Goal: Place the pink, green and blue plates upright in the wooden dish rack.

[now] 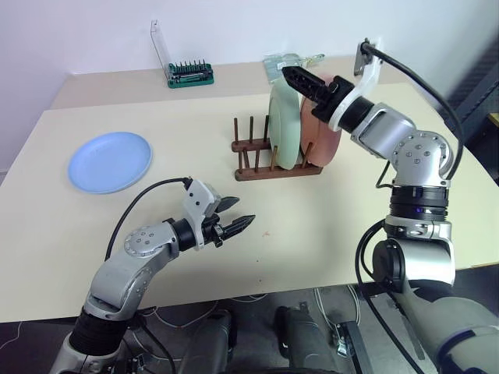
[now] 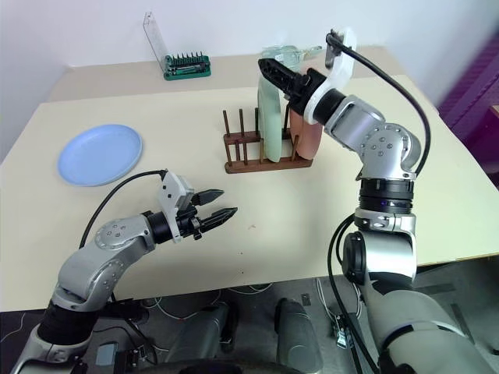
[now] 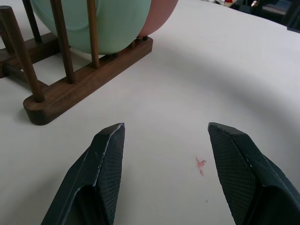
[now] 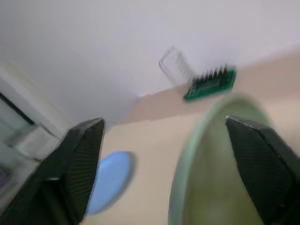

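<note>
No text, label, brand, number or sign can be read on anything here.

Pink plate (image 1: 321,128) partly hidden behind right gripper

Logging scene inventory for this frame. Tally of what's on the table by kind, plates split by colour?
Pink plate, upright in rack: 1
Green plate, upright in rack: 1
Blue plate, flat on the table: 1
Wooden dish rack: 1
Green screwdriver bit set: 1
Clear item at the far table edge, kind unclear: 1
Total: 6
</note>
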You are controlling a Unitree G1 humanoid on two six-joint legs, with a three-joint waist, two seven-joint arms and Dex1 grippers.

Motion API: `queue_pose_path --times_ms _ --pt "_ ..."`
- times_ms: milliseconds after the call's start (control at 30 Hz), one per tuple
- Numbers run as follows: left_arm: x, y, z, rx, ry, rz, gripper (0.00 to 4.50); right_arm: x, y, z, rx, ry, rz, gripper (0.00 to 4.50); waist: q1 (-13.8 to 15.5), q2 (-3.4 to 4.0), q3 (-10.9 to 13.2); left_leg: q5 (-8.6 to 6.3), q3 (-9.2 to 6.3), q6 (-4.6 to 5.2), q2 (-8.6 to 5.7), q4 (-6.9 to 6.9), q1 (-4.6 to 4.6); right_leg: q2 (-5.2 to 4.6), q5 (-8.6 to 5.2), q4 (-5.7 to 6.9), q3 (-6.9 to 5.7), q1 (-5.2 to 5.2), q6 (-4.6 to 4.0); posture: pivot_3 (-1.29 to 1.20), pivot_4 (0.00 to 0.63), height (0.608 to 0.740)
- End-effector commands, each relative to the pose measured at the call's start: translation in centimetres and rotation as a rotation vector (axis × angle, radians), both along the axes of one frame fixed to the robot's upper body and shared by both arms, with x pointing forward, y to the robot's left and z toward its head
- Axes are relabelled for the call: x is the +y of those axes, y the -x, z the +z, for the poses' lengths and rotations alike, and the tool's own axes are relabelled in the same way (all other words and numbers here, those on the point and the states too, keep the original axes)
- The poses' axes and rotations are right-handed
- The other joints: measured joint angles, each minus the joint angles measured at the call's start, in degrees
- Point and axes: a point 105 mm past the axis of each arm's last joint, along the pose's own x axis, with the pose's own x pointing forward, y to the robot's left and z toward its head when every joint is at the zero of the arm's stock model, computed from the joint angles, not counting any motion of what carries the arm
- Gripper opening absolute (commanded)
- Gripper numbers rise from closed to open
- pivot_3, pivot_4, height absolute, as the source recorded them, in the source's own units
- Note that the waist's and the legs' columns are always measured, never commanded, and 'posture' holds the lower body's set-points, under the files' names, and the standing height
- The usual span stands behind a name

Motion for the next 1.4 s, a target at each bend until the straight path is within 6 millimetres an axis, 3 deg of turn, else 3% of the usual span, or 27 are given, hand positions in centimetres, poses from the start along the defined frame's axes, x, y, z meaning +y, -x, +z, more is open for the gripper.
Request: queue_pose_path --times_ms 33,133,200,233,267,300,333,367,400,433,500,800,1033,1133,1367,1400 --pt "0.4 0.0 1.3 -0.056 0.010 0.020 2.90 0.6 2.2 4.1 -0.330 0.206 -0.027 3.97 0.00 0.00 0.00 0.00 0.00 0.00 0.00 0.00 0.00 0.00 0.00 0.00 0.00 0.01 0.00 0.00 0.150 0.740" --pt "1.2 -1.1 2.3 -0.097 0.055 0.091 2.90 0.6 3.0 5.3 -0.510 0.351 -0.059 3.97 0.00 0.00 0.00 0.00 0.00 0.00 0.00 0.00 0.00 0.01 0.00 0.00 -0.02 0.00 0.01 0.00 0.150 0.740" --pt "2.7 -2.6 2.8 -0.100 0.094 0.220 3.44 0.9 3.5 5.6 -0.589 0.416 -0.050 4.04 0.04 -0.01 0.00 0.00 -0.01 0.00 0.00 0.00 0.01 0.01 0.00 0.00 -0.03 0.01 0.01 0.00 0.150 0.740" --pt "4.5 -3.8 3.3 -0.117 0.126 0.338 3.79 1.8 4.4 5.2 -0.634 0.472 0.004 4.04 0.04 -0.02 0.00 0.00 -0.01 -0.01 0.01 0.01 0.01 0.01 0.00 0.00 -0.03 0.01 0.01 0.00 0.150 0.740" --pt "7.7 -5.5 4.2 -0.142 0.166 0.546 4.27 3.2 5.7 4.2 -0.680 0.534 0.093 4.04 0.06 -0.02 0.00 0.00 -0.02 -0.01 0.01 0.02 0.01 0.01 0.00 0.00 -0.04 0.02 0.01 0.00 0.150 0.740" --pt "11.6 -6.6 5.1 -0.146 0.239 0.773 4.47 4.6 6.9 3.0 -0.705 0.580 0.179 4.04 0.05 -0.04 0.01 0.00 -0.02 -0.01 0.01 0.01 0.01 0.01 0.00 0.01 -0.03 0.00 0.01 0.00 0.150 0.740" --pt "14.2 -7.0 5.4 -0.136 0.296 0.926 4.47 5.5 7.7 2.1 -0.720 0.606 0.236 4.04 -0.12 -0.09 0.00 0.00 -0.04 -0.01 0.04 0.01 0.01 0.00 0.00 0.01 -0.04 -0.02 0.01 0.00 0.150 0.740" --pt "16.8 -7.0 5.6 -0.130 0.341 1.064 4.47 6.1 8.2 1.5 -0.720 0.608 0.278 4.04 -0.30 -0.17 -0.04 0.00 -0.07 -0.02 0.09 0.01 0.01 0.01 0.00 0.03 -0.04 -0.04 0.01 0.00 0.150 0.740" --pt "18.0 -6.9 5.7 -0.126 0.366 1.136 4.47 6.3 8.4 1.1 -0.718 0.605 0.297 4.04 -0.40 -0.19 -0.05 -0.01 -0.06 -0.03 0.13 -0.01 0.01 0.04 0.00 0.03 -0.04 -0.07 0.01 0.00 0.150 0.740" --pt "21.1 -6.4 5.2 -0.077 0.429 1.305 4.47 6.6 8.2 0.6 -0.711 0.604 0.302 4.04 -0.33 -0.18 -0.05 -0.01 -0.05 -0.04 0.14 -0.01 0.01 0.04 0.00 0.03 -0.04 -0.07 0.01 0.00 0.150 0.740" --pt "24.5 -5.5 3.9 0.032 0.518 1.503 4.47 7.0 8.1 -0.2 -0.701 0.607 0.313 4.04 0.12 -0.22 -0.06 0.00 -0.05 -0.07 0.06 0.01 0.01 0.02 0.01 0.06 -0.04 -0.07 0.02 0.00 0.150 0.740" --pt "26.8 -5.4 0.7 0.303 0.644 1.565 4.47 7.1 7.8 -1.0 -0.687 0.609 0.330 4.04 1.53 -0.70 -0.09 0.00 -0.16 -0.10 -0.08 0.19 -0.01 -0.02 0.08 0.04 -0.15 0.07 0.14 0.00 0.150 0.740" --pt "25.6 -8.0 -1.8 0.507 0.692 1.472 4.47 7.0 7.6 -1.6 -0.682 0.623 0.301 4.04 1.49 -0.69 -0.10 0.04 -0.16 -0.17 -0.07 0.13 0.01 0.01 0.08 0.07 -0.14 0.03 0.13 0.00 0.150 0.740" --pt "25.6 -8.4 -2.0 0.532 0.749 1.467 3.61 6.8 7.5 -1.6 -0.680 0.627 0.280 4.04 1.49 -0.67 -0.11 0.04 -0.15 -0.17 -0.09 0.12 0.04 -0.01 0.08 0.06 -0.13 0.06 0.13 0.00 0.150 0.740" --pt "24.2 -9.6 -0.5 0.495 0.806 1.379 0.03 6.6 7.3 -2.3 -0.676 0.651 0.248 4.04 1.51 -0.69 -0.11 0.04 -0.16 -0.18 -0.09 0.13 0.03 -0.03 0.09 0.06 -0.14 0.06 0.13 0.00 0.150 0.740" --pt "24.2 -9.6 -0.4 0.494 0.808 1.376 0.03 6.6 7.3 -2.3 -0.677 0.651 0.247 4.04 1.45 -0.69 -0.11 0.04 -0.16 -0.18 -0.08 0.12 0.03 -0.03 0.09 0.07 -0.14 0.06 0.13 0.00 0.150 0.740"
